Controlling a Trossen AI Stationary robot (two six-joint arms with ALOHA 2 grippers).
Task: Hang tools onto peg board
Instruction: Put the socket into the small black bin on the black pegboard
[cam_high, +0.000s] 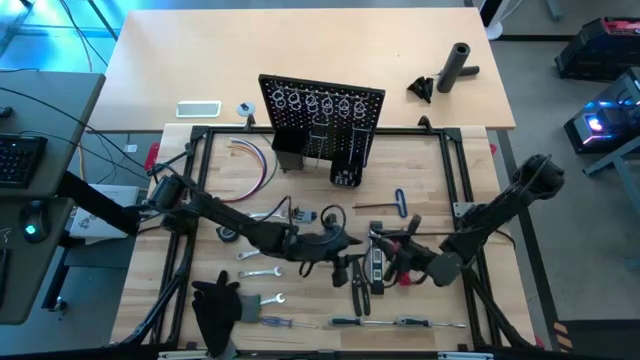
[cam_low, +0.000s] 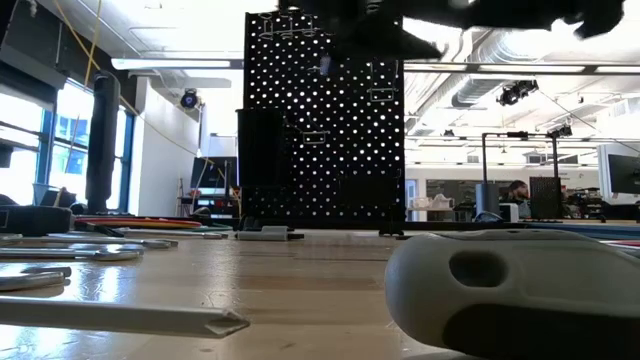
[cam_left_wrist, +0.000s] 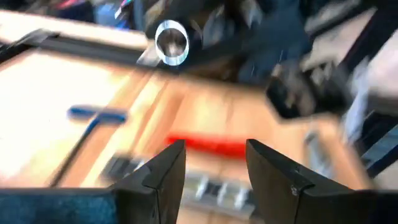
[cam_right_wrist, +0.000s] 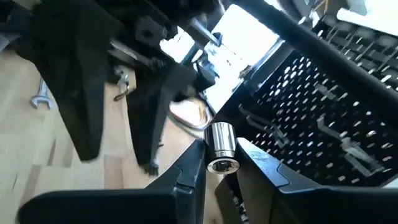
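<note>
Both arms reach over the middle of the wooden table (cam_high: 300, 170), their grippers meeting just in front of the peg board (cam_high: 322, 125), which stands upright at the table's far edge with a row of silver rings (cam_high: 318, 101) along its top.

The right gripper (cam_right_wrist: 221, 163) is clamped on a small silver cylindrical tool end (cam_right_wrist: 219, 146), which sits between its two dark fingers with the peg board's perforated face close behind. In the high view this gripper (cam_high: 400, 268) sits right of centre, beside a red-handled tool (cam_high: 405, 280).

The left gripper (cam_left_wrist: 214, 158) has its fingers spread apart with nothing between them; beyond them the same silver cylinder shows end-on, along with a red bar on the table and a blue T-handled tool (cam_left_wrist: 93, 118). From above, the left gripper (cam_high: 345, 258) lies just left of the right one.

Other tools lie scattered on the near half of the table: silver wrenches (cam_high: 258, 272), screwdrivers (cam_high: 345, 321) along the front edge, the blue T-handle (cam_high: 398, 203) to the right of the board. A bundle of coloured wires (cam_high: 255, 160) lies left of the board, and a black cloth (cam_high: 215, 305) at the near left
</note>
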